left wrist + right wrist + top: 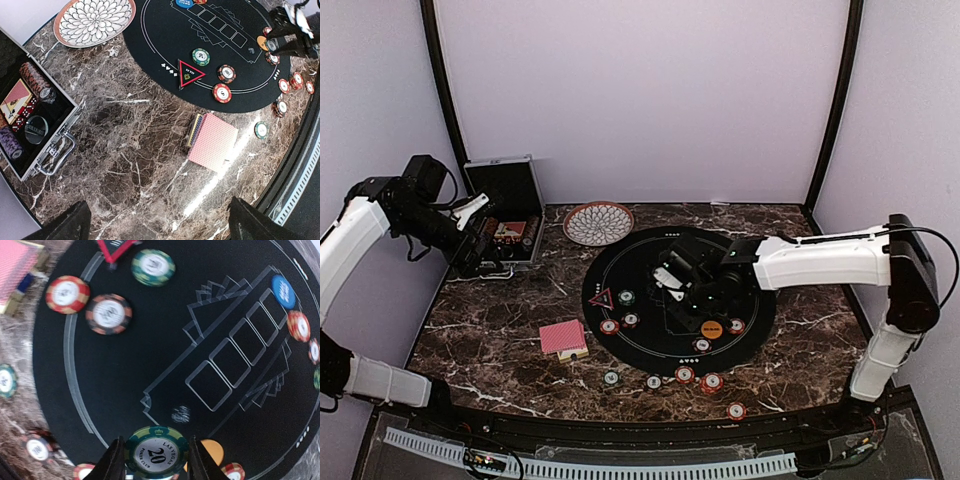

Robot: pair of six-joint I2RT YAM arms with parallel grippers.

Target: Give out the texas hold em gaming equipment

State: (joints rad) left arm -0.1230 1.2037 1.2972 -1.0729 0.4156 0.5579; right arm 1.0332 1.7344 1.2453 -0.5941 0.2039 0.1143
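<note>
My right gripper (156, 462) is shut on a green poker chip (156, 451) marked 20, held by its edges above the black round mat (650, 345); in the top view it (682, 283) hovers near the mat's centre. On the mat lie a red triangle marker (601, 297), a green chip (626, 296), several reddish chips (609, 326), an orange button (711, 327) and a blue button (283, 291). A deck of red-backed cards (563, 337) rests left of the mat. My left gripper (160, 225) is open and empty, high over the marble; in the top view it (480, 235) is by the case.
A patterned bowl (598, 222) stands behind the mat. An open silver-edged case (505, 210) with chip rolls (35, 80) sits at the back left. Several loose chips (685, 374) lie on the marble near the front edge.
</note>
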